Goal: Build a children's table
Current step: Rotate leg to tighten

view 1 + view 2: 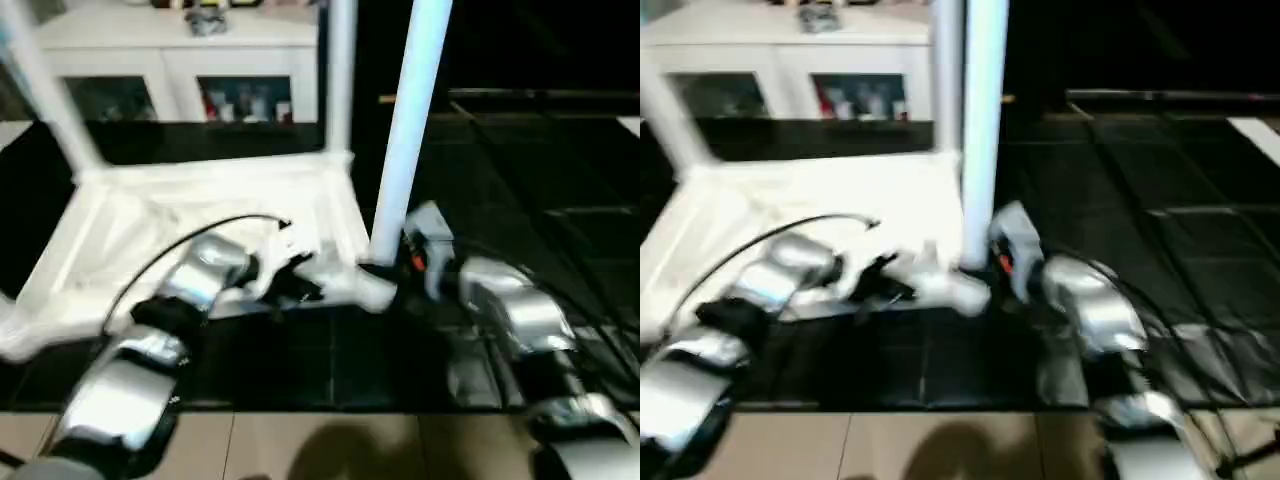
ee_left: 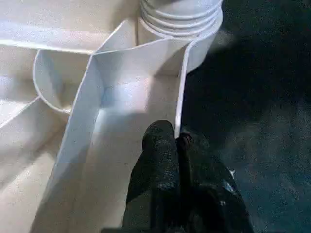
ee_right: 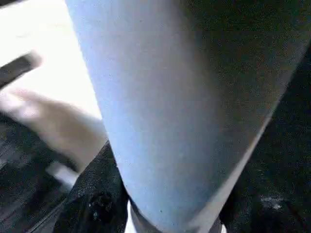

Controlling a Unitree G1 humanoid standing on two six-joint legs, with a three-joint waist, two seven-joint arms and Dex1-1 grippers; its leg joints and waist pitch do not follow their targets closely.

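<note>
The children's table lies upside down on the black floor, its white ribbed top (image 1: 200,205) facing up. Three white legs stand in corner sockets: the near right leg (image 1: 410,130), the far right leg (image 1: 340,70) and a far left one (image 1: 45,90). My left gripper (image 2: 176,141) is shut on the top's thin near rim (image 2: 183,87), just beside the near right socket (image 2: 180,19). My right gripper (image 1: 400,262) is at the base of the near right leg. In the right wrist view the leg (image 3: 165,107) fills the middle, and the black fingers (image 3: 92,204) are nearly shut, not clasped around it.
A white cabinet (image 1: 180,50) with glass-fronted shelves stands behind the table. Black floor mats (image 1: 540,170) stretch to the right. A tan floor strip (image 1: 300,450) runs along the near edge, below my silver forearms.
</note>
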